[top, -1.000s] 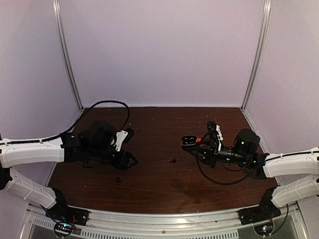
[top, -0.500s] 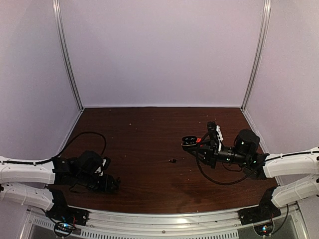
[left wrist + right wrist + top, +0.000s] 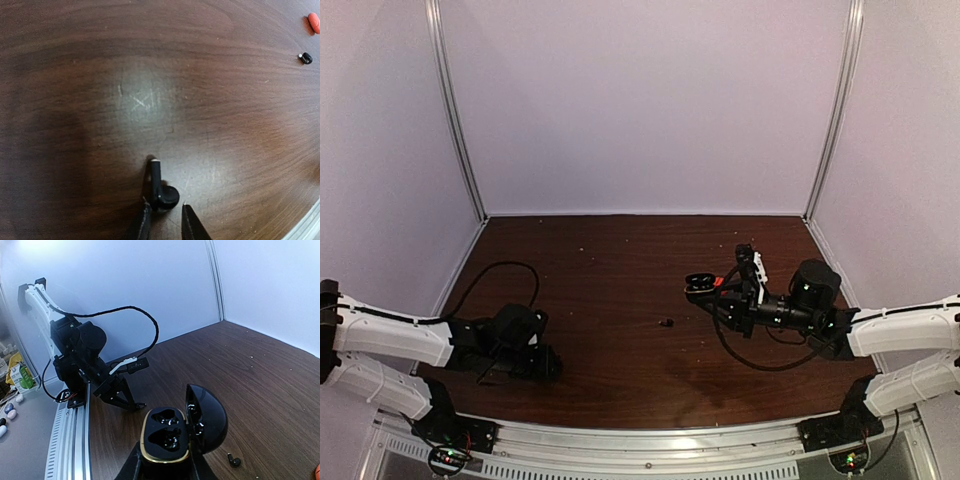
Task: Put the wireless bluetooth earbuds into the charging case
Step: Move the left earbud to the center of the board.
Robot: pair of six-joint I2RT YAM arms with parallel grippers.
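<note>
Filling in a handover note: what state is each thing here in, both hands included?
Right hand: shut on the case.
Left hand: low at the table, fingers close either side of the near earbud; grip unclear.
Case: held, both wells look empty.
Lid: open.
Near earbud: lying on the table.
Far earbud: lying loose mid-table.

Top camera is looking down from behind the arms over the whole bench (image 3: 620, 250). Left wrist camera is pointing down at an angle, close to the wood. Right wrist camera is facing across toward the left arm (image 3: 75, 355). All three are showing one loose black earbud (image 3: 305, 58).
</note>
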